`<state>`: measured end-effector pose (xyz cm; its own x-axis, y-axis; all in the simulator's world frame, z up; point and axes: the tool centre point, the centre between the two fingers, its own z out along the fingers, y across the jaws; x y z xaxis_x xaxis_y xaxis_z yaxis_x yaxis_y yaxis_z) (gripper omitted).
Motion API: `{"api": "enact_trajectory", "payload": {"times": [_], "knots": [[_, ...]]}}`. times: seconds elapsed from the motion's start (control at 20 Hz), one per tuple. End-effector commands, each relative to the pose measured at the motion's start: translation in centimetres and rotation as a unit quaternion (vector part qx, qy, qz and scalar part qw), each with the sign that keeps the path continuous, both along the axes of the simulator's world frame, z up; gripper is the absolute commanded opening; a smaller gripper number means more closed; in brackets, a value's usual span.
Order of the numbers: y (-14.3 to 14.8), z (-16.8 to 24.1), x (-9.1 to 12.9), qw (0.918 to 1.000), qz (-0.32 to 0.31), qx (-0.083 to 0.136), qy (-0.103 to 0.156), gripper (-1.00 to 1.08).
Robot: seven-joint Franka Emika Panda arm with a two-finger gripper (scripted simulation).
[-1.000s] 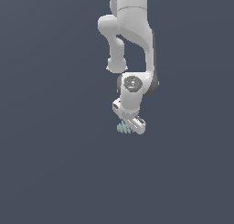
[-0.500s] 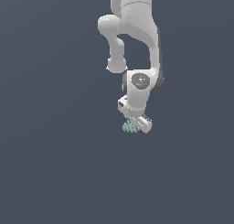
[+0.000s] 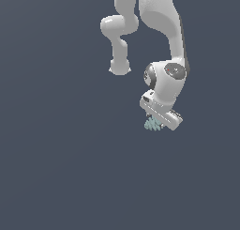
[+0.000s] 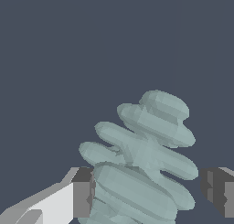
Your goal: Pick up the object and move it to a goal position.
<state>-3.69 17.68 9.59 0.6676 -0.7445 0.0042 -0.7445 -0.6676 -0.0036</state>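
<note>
While the white Panda arm (image 3: 161, 41) hangs over the plain dark grey surface (image 3: 61, 168), the pale teal-green ridged pinecone-like lump (image 4: 141, 161) is clamped between the gripper (image 3: 157, 123) fingers (image 4: 82, 198).

The arm (image 3: 159, 18) was glossy white, built of rounded, bulbous segments with a dark strip along one edge. Its wrist joint (image 3: 174, 70) carried grey circular caps. The fingers (image 4: 82, 198) were white with dark grey pads.

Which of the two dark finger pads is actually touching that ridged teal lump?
The pad on the white finger presses the object; the other pad shows a gap.
</note>
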Motion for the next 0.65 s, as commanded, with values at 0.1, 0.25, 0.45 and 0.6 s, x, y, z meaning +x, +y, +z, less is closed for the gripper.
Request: {"api": "enact_trajectory", "payload": {"times": [0.1, 0.25, 0.45, 0.6], "knots": [[3.9, 1.8, -0.3, 1.0, 0.0, 0.0, 0.001, -1.0], [5.7, 2.6, -0.4, 1.0, 0.001, 0.0, 0.002, -1.0], [7.1, 3.2, -0.4, 1.0, 0.001, 0.0, 0.003, -1.0], [7.3, 3.3, -0.4, 1.0, 0.001, 0.0, 0.003, -1.0]]}}
